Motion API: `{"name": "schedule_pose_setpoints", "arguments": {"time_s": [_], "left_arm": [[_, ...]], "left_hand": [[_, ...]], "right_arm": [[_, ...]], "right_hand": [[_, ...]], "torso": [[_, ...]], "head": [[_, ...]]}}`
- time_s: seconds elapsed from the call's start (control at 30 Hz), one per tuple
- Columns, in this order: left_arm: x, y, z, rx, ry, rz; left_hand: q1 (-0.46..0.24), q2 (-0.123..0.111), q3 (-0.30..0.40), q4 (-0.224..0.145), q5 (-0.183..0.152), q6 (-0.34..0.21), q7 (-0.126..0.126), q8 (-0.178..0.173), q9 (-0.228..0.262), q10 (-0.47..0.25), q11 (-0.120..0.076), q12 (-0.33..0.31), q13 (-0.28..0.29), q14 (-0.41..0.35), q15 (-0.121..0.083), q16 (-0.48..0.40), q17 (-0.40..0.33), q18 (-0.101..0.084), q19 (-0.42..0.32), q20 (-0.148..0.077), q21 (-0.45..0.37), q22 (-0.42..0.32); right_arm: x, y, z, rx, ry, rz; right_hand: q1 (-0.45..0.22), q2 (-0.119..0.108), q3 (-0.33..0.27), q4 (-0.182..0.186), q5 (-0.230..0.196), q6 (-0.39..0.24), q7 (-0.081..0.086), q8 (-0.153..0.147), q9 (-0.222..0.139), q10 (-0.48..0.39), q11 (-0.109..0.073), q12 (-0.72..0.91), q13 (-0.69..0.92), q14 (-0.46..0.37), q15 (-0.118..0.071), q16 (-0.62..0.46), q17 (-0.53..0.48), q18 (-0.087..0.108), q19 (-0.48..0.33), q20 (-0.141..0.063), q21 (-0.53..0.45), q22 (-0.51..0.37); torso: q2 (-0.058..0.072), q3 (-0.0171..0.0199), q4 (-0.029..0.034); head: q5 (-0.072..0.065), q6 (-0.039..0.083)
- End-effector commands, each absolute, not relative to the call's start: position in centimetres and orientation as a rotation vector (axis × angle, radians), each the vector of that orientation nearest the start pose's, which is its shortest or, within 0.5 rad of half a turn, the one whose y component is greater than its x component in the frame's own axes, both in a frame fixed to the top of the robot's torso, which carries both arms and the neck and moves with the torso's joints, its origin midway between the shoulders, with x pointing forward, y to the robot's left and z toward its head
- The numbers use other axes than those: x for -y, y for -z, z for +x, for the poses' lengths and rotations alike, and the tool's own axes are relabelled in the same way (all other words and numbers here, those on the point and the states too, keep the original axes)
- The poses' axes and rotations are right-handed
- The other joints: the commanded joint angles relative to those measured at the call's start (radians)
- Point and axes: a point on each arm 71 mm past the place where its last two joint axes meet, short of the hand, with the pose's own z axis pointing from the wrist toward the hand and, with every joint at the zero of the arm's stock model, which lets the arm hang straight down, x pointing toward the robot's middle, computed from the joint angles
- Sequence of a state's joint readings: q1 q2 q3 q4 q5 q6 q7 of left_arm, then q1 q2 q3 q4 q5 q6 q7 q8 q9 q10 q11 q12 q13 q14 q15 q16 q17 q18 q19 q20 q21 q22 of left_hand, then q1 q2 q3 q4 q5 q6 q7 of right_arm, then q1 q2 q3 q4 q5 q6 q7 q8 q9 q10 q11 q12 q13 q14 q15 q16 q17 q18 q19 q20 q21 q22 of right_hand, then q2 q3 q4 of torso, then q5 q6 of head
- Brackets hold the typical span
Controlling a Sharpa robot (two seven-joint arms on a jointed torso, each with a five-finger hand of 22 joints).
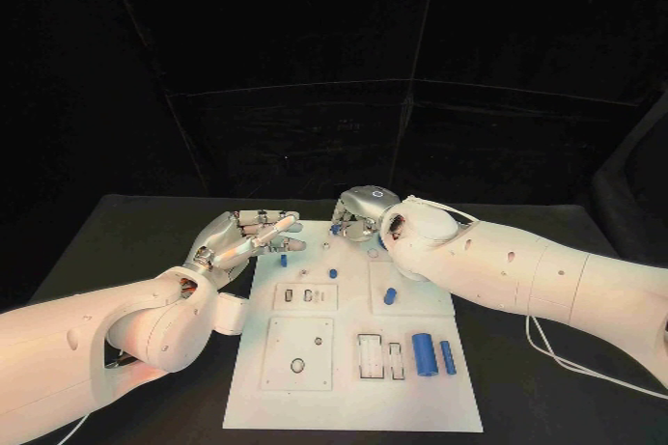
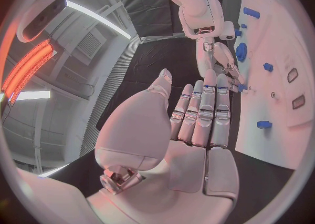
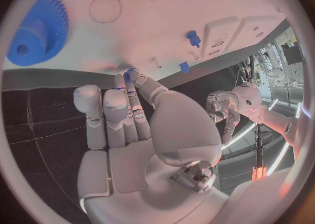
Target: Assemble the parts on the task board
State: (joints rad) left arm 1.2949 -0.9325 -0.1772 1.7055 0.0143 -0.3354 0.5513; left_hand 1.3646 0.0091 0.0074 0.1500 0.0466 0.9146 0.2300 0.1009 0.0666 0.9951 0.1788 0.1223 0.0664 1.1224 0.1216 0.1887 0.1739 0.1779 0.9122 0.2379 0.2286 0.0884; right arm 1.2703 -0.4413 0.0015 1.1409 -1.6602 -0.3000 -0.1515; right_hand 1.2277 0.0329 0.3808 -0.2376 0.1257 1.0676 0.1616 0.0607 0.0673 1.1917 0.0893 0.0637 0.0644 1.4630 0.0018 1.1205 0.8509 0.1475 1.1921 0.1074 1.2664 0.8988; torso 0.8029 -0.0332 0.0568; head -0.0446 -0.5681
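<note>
— Black table [image 1: 139,223], dark room behind; your task board [image 1: 355,406] lies in the middle. What's your left hand [image 1: 248,237] doing?

— It hangs above the board's far-left corner, fingers [image 2: 205,111] straight, close together, holding nothing. The right hand [image 1: 365,211] sits at the far edge, thumb and a fingertip [image 3: 133,75] brought together close to the board (whether they pinch a small blue piece, I cannot tell).

— Where are the parts?

— A blue gear [image 3: 38,29] lies flat beside the right wrist. Small blue pegs [image 3: 193,37] stand between the two hands, and two blue cylinders [image 1: 433,354] lie much nearer you than the right wrist.

— What can go wrong?

— If you lower the right fingers blindly, I judge they could knock the standing pegs or nudge the gear. Your forearm also shades that corner, so a misaligned insertion might jam unseen.
</note>
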Motion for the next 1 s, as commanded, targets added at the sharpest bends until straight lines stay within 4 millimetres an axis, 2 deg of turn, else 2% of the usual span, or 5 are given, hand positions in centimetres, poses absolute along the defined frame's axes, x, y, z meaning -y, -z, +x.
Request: {"name": "schedule_pose_setpoints", "arguments": {"time_s": [0.03, 1.0], "left_arm": [[-20.2, 16.0, 45.1, -1.379, 1.668, -0.987], [-20.2, 16.1, 45.3, -1.384, 1.662, -0.990]], "left_hand": [[0.002, 0.012, -0.001, -0.006, 0.003, -0.007, 0.009, -0.006, -0.001, -0.004, 0.003, -0.004, -0.001, 0.002, 0.006, -0.006, 0.001, 0.006, 0.000, 0.003, -0.007, -0.001], [0.003, 0.014, 0.000, -0.009, 0.003, -0.007, 0.009, -0.007, -0.001, -0.004, 0.003, -0.005, -0.001, 0.002, 0.006, -0.008, 0.002, 0.006, 0.001, 0.004, -0.008, -0.002]], "right_arm": [[9.2, 14.7, 55.5, -1.482, -0.535, -0.335], [8.2, 14.5, 55.1, -1.455, -0.577, -0.354]], "right_hand": [[0.002, -0.011, 0.007, 0.001, -0.001, -0.001, 0.002, 0.003, 0.000, -0.007, 0.003, -0.002, -0.001, -0.002, 0.003, -0.001, -0.001, -0.018, -0.002, 0.005, 0.004, -0.001], [0.000, -0.016, 0.013, 0.006, -0.004, -0.002, 0.001, 0.004, 0.000, -0.008, 0.003, -0.001, 0.000, -0.003, 0.004, -0.003, -0.007, -0.017, -0.004, 0.005, 0.003, -0.003]], "torso": [[0.001, -0.0005, 0.0000], [0.004, -0.0010, -0.0013]], "head": [[0.000, 0.001], [0.002, 0.001]]}}
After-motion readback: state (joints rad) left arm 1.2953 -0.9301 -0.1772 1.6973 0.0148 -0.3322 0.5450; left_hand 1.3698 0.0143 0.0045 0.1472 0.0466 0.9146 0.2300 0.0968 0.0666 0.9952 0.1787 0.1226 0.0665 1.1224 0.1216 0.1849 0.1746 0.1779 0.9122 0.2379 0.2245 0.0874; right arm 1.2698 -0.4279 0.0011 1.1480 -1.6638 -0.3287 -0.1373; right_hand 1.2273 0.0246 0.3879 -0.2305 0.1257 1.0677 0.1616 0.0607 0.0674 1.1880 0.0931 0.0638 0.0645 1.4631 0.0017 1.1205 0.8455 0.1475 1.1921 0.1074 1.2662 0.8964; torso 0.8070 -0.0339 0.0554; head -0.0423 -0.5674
